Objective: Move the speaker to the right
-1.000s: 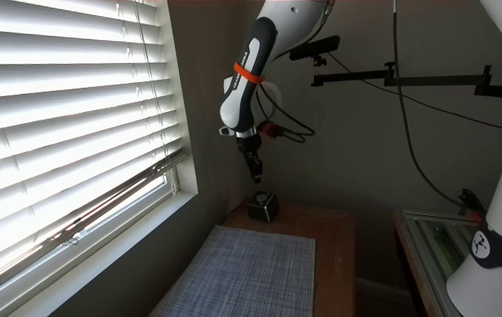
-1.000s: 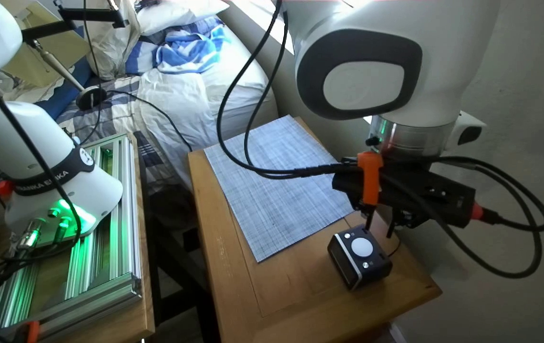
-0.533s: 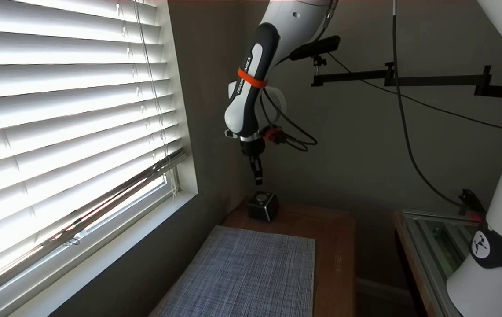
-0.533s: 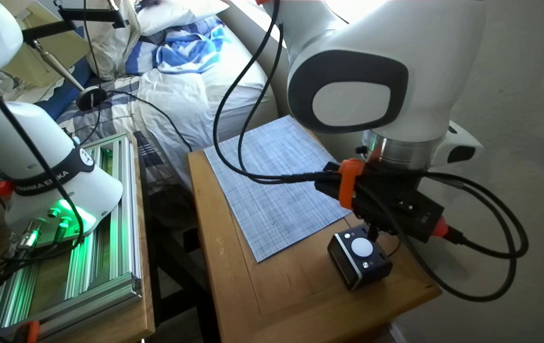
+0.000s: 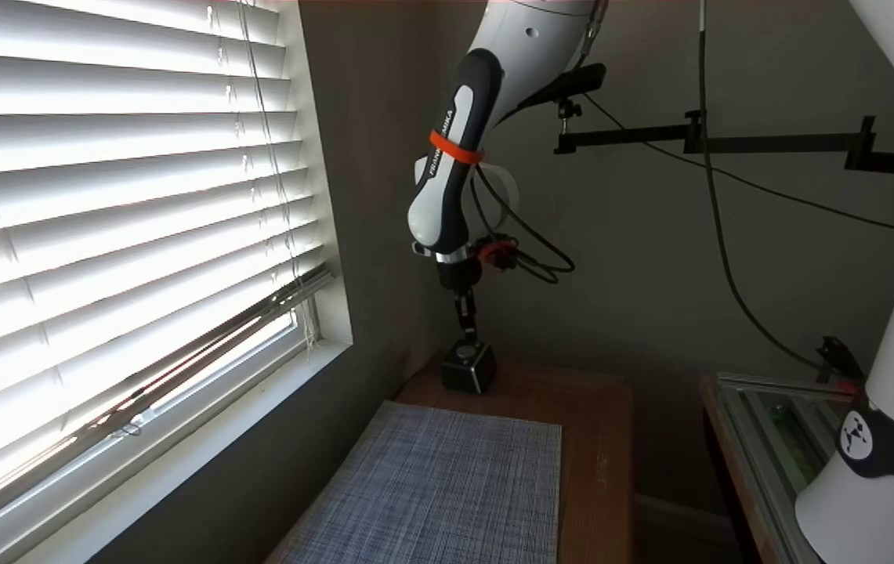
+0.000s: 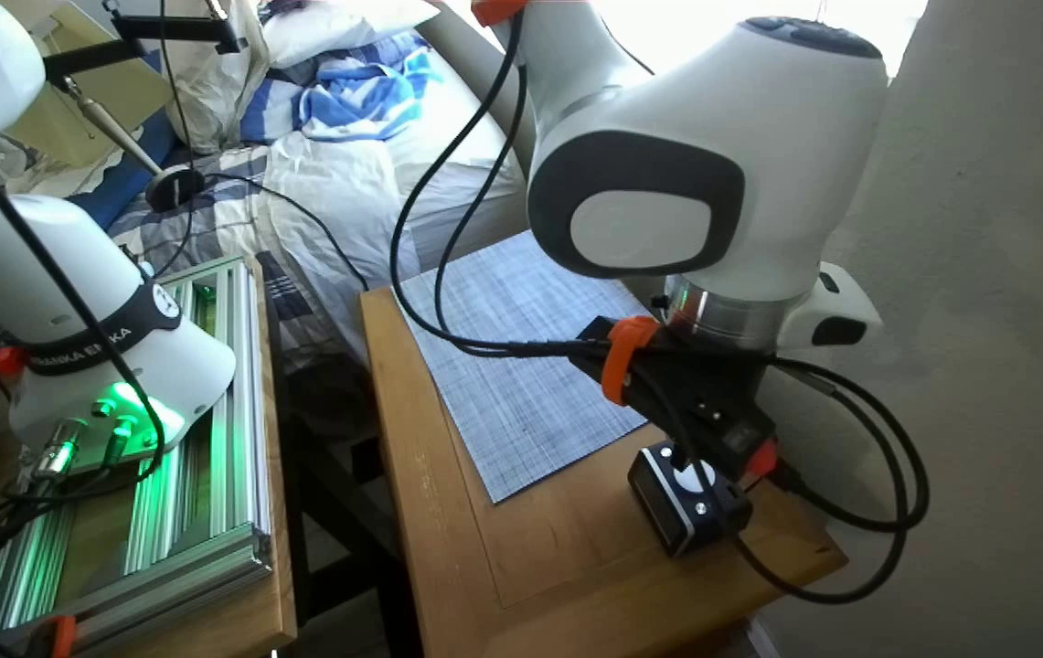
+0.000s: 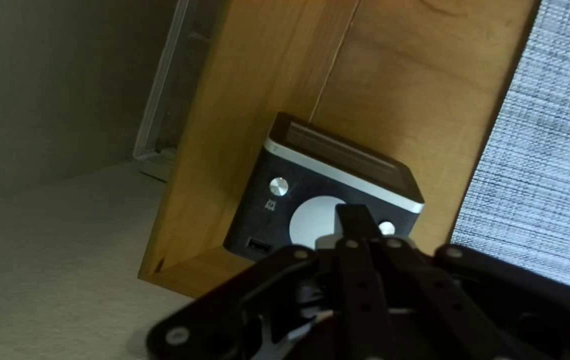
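Note:
The speaker (image 5: 464, 377) is a small dark box at the far end of the wooden table, below my gripper (image 5: 470, 335). It also shows in an exterior view (image 6: 663, 512), partly covered by the gripper body and a cable. In the wrist view the speaker (image 7: 250, 220) shows its dark top with a large round light-grey dial, small silver knobs and a slot. My gripper (image 7: 353, 215) is shut, its fingertips together with nothing between them, over the dial's edge. I cannot tell whether the tips touch the speaker's top.
A grey woven mat (image 5: 454, 478) lies on the table (image 5: 595, 454) beside the speaker. The window wall (image 5: 384, 345) and back wall (image 5: 572, 313) are close to the speaker's end. A thin cord (image 6: 763, 475) runs behind the speaker. A loose arm cable (image 6: 887, 557) hangs near it.
The gripper has moved down towards the speaker and over its top. Its fingers were apart one second ago and are now together. The speaker has not moved.

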{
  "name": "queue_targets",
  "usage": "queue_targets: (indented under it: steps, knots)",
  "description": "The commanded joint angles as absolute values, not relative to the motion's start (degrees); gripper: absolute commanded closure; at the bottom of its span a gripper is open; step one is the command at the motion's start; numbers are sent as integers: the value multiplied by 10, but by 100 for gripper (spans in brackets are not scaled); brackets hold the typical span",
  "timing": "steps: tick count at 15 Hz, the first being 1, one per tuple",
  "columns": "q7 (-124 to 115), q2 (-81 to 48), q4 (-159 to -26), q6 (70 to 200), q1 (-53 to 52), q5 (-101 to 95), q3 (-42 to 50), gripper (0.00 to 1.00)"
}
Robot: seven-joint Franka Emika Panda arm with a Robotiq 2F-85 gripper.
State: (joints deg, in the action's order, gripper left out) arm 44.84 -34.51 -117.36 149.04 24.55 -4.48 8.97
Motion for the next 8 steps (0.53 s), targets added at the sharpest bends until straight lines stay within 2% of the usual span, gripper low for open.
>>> queue_targets:
  steps: [1,8]
  knots:
    - [442,-350,-1186,1518,278,-9,62,100]
    - [426,-370,-1188,1566,293,3,54,100]
